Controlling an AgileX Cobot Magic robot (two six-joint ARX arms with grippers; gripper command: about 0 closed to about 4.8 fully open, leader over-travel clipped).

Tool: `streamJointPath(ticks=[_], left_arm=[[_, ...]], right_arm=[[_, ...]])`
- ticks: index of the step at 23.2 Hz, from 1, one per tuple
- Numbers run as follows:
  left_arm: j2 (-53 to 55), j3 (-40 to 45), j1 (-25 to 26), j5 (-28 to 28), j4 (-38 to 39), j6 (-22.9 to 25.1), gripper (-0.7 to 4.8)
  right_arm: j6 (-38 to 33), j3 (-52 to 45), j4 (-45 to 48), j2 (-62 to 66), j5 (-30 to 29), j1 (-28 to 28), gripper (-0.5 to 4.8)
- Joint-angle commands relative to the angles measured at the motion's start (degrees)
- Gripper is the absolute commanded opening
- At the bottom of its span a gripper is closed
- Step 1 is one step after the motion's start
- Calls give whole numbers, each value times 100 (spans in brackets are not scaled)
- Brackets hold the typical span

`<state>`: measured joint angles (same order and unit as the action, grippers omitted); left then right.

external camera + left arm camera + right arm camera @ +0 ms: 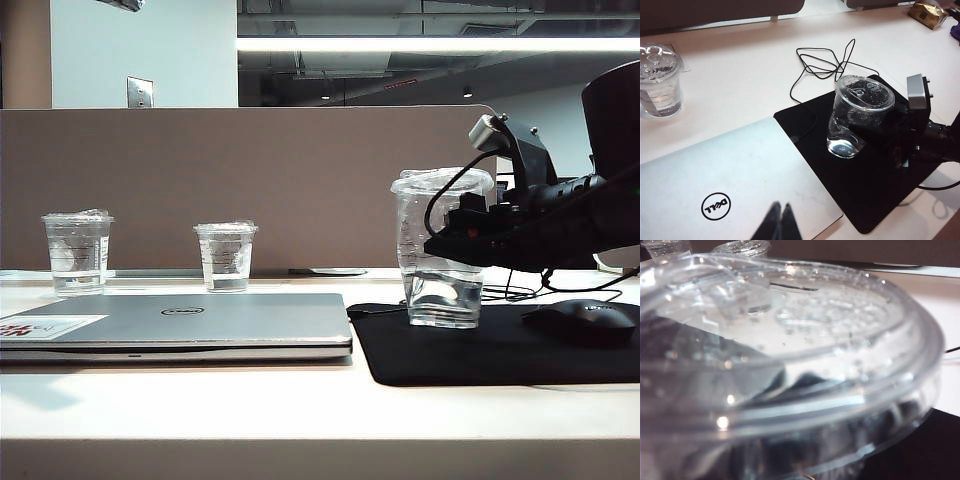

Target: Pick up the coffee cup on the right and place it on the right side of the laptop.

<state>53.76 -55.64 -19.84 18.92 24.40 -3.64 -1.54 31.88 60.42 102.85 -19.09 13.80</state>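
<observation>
Two grippers are in play, but only the right gripper (450,238) matters for the coming move: it reaches in level from the right of the exterior view, partly closed around the cup (440,250) at mid-height, jaws against its sides by the look of it. Its own camera is filled by the cup's film top (790,325), so the cup sits directly ahead, between the fingers, its long axis upright. The cup stands on the mouse pad (500,350), base seemingly touching it, just right of the laptop (190,320). The left gripper (779,222) hovers shut and empty over the laptop lid, well apart from the cup.
</observation>
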Motion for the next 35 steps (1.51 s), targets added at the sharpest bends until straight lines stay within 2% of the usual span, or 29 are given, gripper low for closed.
streamJointPath(ticks=[1, 2, 5, 6, 7, 8, 9, 13, 24, 32, 33, 35], left_arm=[[-9, -24, 9, 39, -44, 22, -5], [-9, -24, 9, 39, -46, 22, -5], [-9, -24, 9, 39, -46, 22, -5], [-9, -24, 9, 37, -46, 22, -5], [-9, -24, 9, 39, -44, 22, -5], [-9, -24, 9, 39, -46, 22, -5], [-9, -24, 9, 39, -46, 22, -5], [-9, -24, 9, 37, -46, 22, -5], [-9, -24, 9, 39, -44, 22, -5], [-9, -24, 9, 39, -46, 22, -5], [-9, -24, 9, 37, -46, 22, -5], [-9, -24, 9, 37, -46, 22, -5]], right_arm=[[9, 7, -407, -15, 17, 9, 203], [9, 7, -409, -15, -20, 9, 203], [7, 7, -358, -17, -173, 11, 297], [7, 7, -361, -17, -232, 11, 303], [7, 7, -365, -17, -317, 11, 330], [7, 4, -365, -17, -315, 11, 421], [4, 4, -365, -22, -313, 11, 479], [7, -131, -511, -345, -238, 9, 479], [52, -129, -2662, -1759, -83, 0, 479], [179, -125, -5145, -3311, -4, 0, 479], [177, -125, -5307, -3449, -11, 0, 439], [175, -125, -5674, -3779, -13, 0, 157]])
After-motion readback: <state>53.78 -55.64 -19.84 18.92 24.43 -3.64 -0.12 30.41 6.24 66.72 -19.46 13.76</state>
